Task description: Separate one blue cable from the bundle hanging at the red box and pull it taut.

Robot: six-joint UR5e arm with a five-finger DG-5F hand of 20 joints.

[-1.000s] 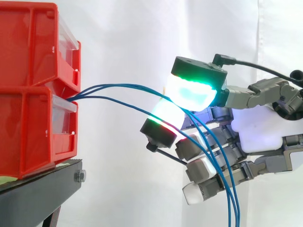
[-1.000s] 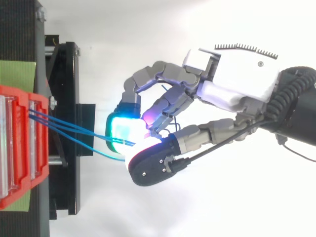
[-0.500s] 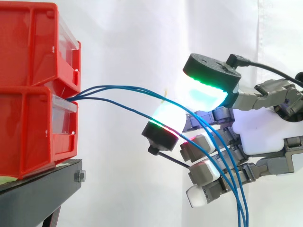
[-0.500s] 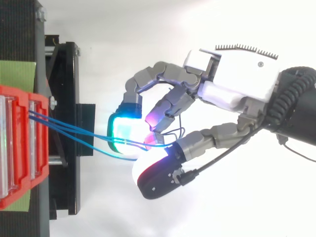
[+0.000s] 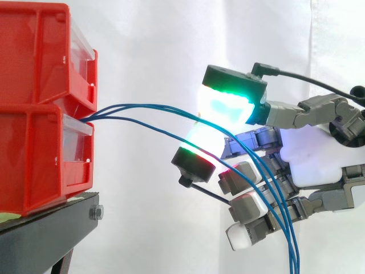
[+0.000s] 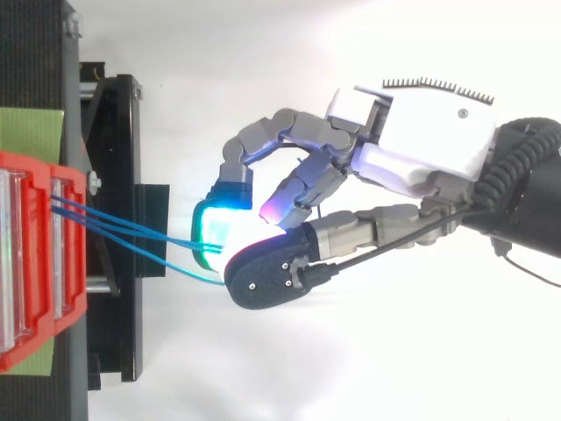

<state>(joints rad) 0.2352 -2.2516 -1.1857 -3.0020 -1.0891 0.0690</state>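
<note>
The red bins (image 5: 40, 114) stand at nine o'clock. Our hand (image 5: 311, 157) reaches in from three o'clock, two glowing pads (image 5: 228, 108) pinched narrow on the blue cables (image 5: 148, 107) leaving the bins, we judge to single one out; they droop slack toward five o'clock.

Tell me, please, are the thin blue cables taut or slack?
Slack: the thin blue cables arc from the red plastic bins and droop past the hand.

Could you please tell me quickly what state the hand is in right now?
The hand is closed, pinching the blue cables.
</note>
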